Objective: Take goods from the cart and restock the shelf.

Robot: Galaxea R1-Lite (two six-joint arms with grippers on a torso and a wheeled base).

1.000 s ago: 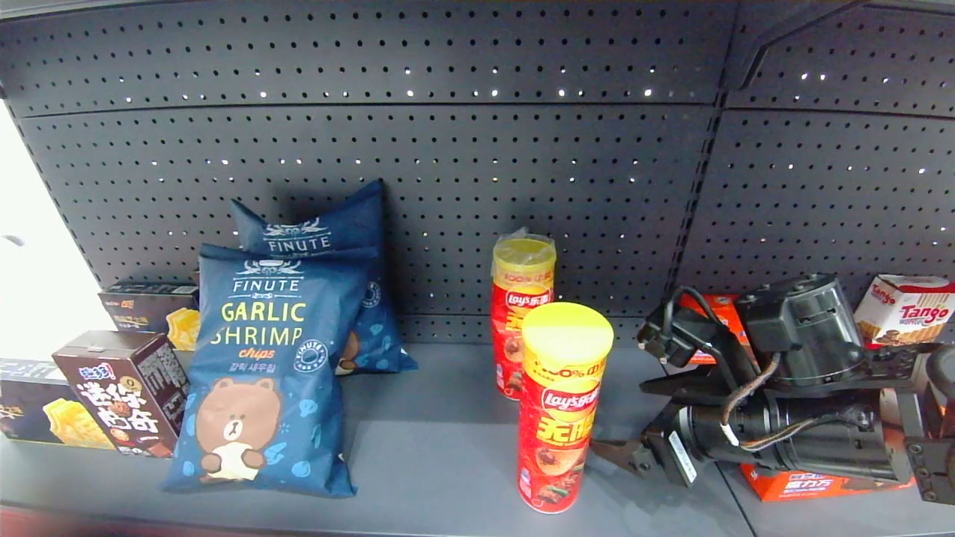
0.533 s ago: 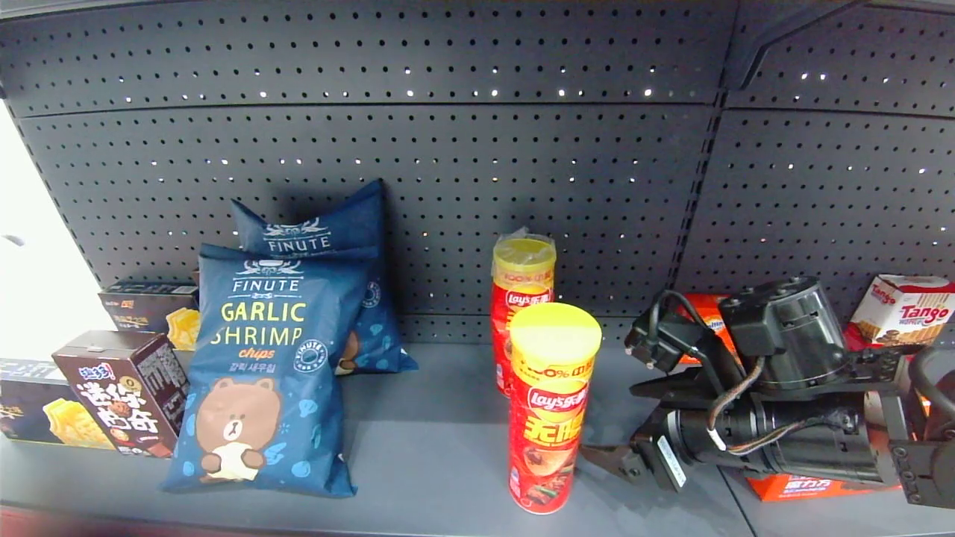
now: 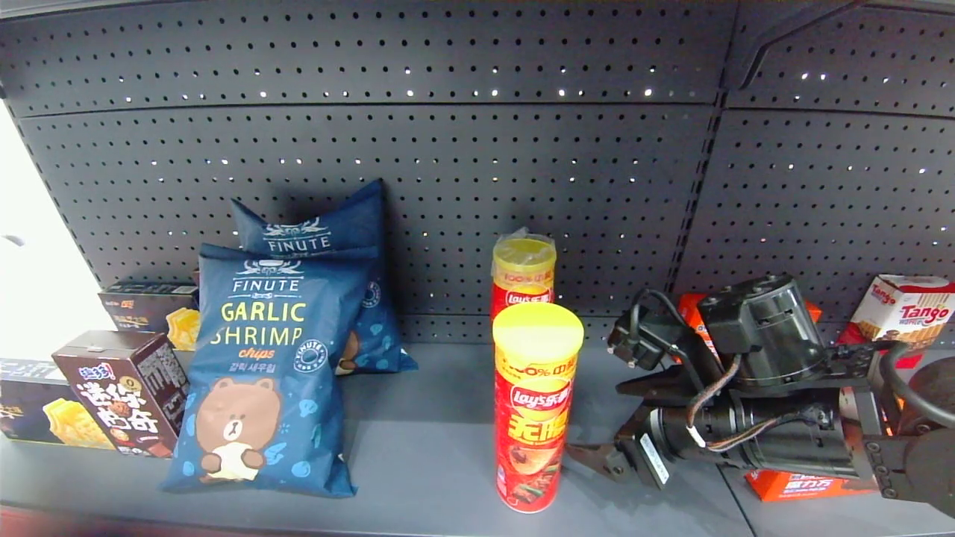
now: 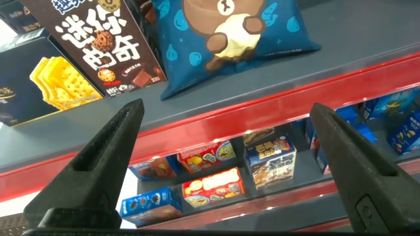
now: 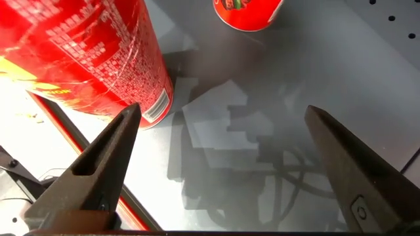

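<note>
Two red crisp cans with yellow lids stand on the grey shelf (image 3: pixel 433 447). The front can (image 3: pixel 536 418) is near the shelf's front edge and the back can (image 3: pixel 523 280) is by the pegboard. My right gripper (image 3: pixel 608 425) lies low on the shelf just right of the front can, open, with its near fingertip at the can's lower side. In the right wrist view the front can (image 5: pixel 85 59) sits outside the right gripper (image 5: pixel 222 115), beside one finger, and the back can's base (image 5: pixel 248 12) is farther off. My left gripper (image 4: pixel 226 108) is open and holds nothing, in front of the shelf's red front edge (image 4: pixel 262 111).
Blue chip bags (image 3: pixel 265 373) lean left of the cans, with dark snack boxes (image 3: pixel 123 391) beyond them. An orange box (image 3: pixel 791 485) and a wafer box (image 3: pixel 906 309) sit behind my right arm. Packets fill a lower shelf (image 4: pixel 210 187). Bare shelf lies between bags and cans.
The front can has slid left along the shelf, and my right gripper has moved left with it, staying open at its side.
</note>
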